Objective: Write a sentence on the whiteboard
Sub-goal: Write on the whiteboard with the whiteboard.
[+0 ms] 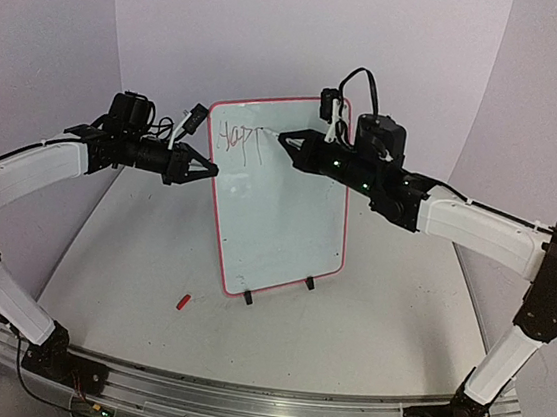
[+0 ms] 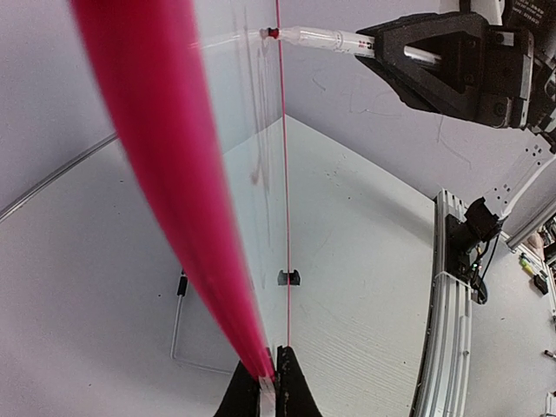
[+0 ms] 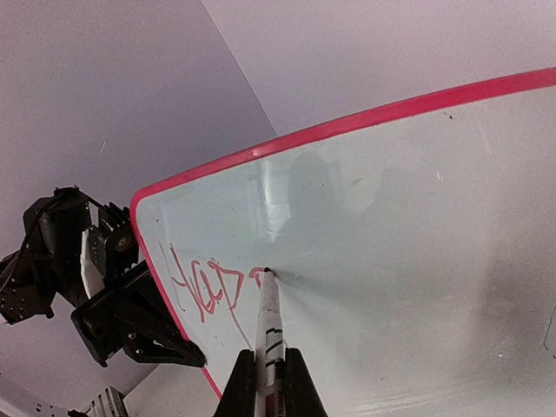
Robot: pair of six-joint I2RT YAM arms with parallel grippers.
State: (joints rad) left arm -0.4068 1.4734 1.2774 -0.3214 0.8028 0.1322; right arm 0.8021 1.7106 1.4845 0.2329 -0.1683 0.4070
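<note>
**A:** Red rim first. The left gripper (image 2: 271, 369) was closed narrow on the rim of the whiteboard (image 1: 277, 218), pinching the upper part of its side edge. The board stood near upright, straight ahead of those fingertips.

**B:** Right gripper (image 3: 269, 360)?

**A:** Clamped on the marker (image 3: 271, 326). The barrel ran forward out of the jaws with its tip on the board. The sentence (image 3: 208, 291) lay just beside the tip, toward the left gripper: a few reddish letters, with most of it unwritten.

**B:** Handling?

**A:** Judged thin, light, stiff and glossy. It would probably rock or slide on its black clips (image 1: 247, 297) under pen pressure, so the rim was the place to brace it, since the face was slick and would smear. The marker was slim and smooth and called for light pressure.

**B:** Other?

**A:** A small red piece (image 1: 183, 301) lay on the table (image 1: 386, 321), below the left gripper and well apart. Too small to identify.
</note>
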